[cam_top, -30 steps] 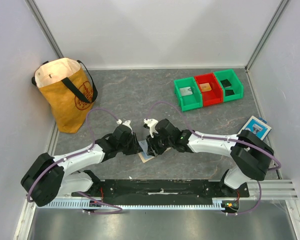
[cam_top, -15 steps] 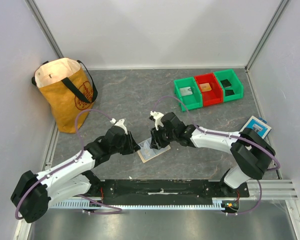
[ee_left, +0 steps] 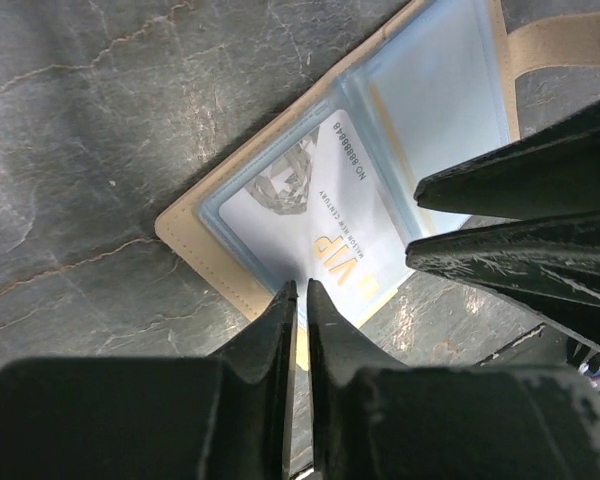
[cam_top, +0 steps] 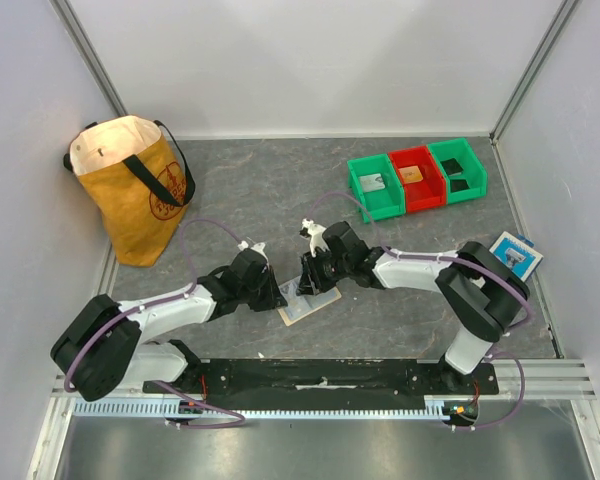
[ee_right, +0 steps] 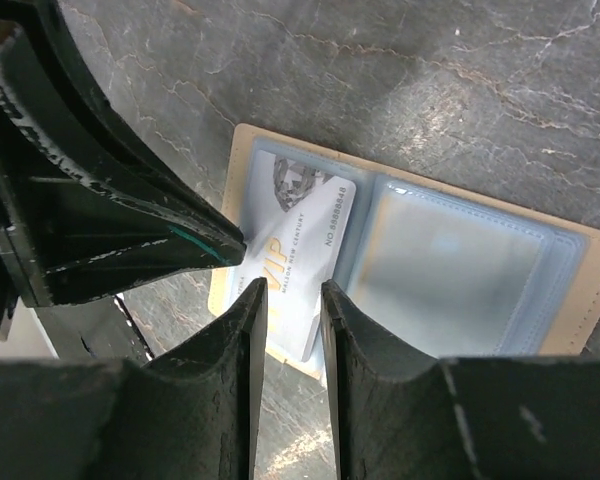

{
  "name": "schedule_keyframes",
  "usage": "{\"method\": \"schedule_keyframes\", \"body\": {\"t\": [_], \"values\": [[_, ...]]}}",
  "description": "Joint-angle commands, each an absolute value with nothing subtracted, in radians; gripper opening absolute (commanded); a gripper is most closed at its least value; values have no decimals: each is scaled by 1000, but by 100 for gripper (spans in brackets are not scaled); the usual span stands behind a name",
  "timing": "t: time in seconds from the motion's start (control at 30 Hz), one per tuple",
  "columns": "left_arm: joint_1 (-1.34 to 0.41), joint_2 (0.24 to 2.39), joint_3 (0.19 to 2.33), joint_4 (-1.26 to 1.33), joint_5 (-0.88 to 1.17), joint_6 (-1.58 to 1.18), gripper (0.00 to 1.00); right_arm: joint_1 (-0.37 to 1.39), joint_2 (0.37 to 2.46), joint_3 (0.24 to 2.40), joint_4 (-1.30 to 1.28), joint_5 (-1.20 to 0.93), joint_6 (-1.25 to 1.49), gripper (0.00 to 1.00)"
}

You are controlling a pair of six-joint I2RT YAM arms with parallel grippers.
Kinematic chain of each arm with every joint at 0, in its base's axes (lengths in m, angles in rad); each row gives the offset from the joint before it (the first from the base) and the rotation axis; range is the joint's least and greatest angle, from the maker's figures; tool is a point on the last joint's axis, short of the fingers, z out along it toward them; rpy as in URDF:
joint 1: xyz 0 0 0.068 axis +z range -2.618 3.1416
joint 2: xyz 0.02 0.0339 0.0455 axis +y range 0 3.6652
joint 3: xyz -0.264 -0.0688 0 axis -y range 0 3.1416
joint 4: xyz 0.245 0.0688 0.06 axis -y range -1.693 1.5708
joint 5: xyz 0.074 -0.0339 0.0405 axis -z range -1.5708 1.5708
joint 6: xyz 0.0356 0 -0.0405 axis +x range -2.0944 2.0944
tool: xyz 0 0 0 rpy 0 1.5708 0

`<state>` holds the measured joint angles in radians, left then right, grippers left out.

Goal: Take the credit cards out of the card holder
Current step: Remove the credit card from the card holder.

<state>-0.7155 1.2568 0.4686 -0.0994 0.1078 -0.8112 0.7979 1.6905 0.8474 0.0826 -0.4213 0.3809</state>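
The card holder (cam_top: 315, 305) lies open on the grey table, tan rim (ee_left: 195, 240) around pale blue clear sleeves (ee_right: 450, 280). A pale credit card (ee_left: 310, 200) with gold VIP lettering sticks partway out of one sleeve. In the left wrist view my left gripper (ee_left: 302, 290) has its jaws nearly together, with the card's gold edge in the slit. My right gripper (ee_right: 290, 288) is open, its fingers straddling the card's (ee_right: 305, 250) free end and the holder's edge. The two grippers (cam_top: 280, 296) (cam_top: 308, 284) meet tip to tip over the holder.
A yellow tote bag (cam_top: 130, 190) stands at the back left. Green (cam_top: 375, 187), red (cam_top: 417, 177) and green (cam_top: 457, 170) bins sit at the back right. A blue-and-white packet (cam_top: 510, 253) lies by the right wall. The holder's tan tab (ee_left: 560, 40) points away.
The left jaws have narrowed onto the card's edge. The left arm swung out and came back in. The holder is in about the same place, and the right gripper stayed over it.
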Motion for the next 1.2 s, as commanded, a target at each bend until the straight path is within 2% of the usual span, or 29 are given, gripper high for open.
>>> {"method": "schedule_keyframes", "body": {"t": [0.0, 0.3, 0.47, 0.8, 1.17], "values": [[-709, 1253, 439, -37, 112, -850, 9, 776, 1726, 828, 159, -463, 405, 34], [-683, 1250, 388, -28, 127, -873, 3, 750, 1764, 773, 209, -482, 429, 33], [-672, 1252, 380, -21, 137, -871, 2, 732, 1778, 747, 277, -550, 456, 26], [-667, 1252, 379, -18, 144, -868, 2, 703, 1821, 715, 445, -656, 558, 24], [-669, 1249, 377, -20, 146, -864, 2, 681, 1865, 735, 526, -673, 634, 23]]}}
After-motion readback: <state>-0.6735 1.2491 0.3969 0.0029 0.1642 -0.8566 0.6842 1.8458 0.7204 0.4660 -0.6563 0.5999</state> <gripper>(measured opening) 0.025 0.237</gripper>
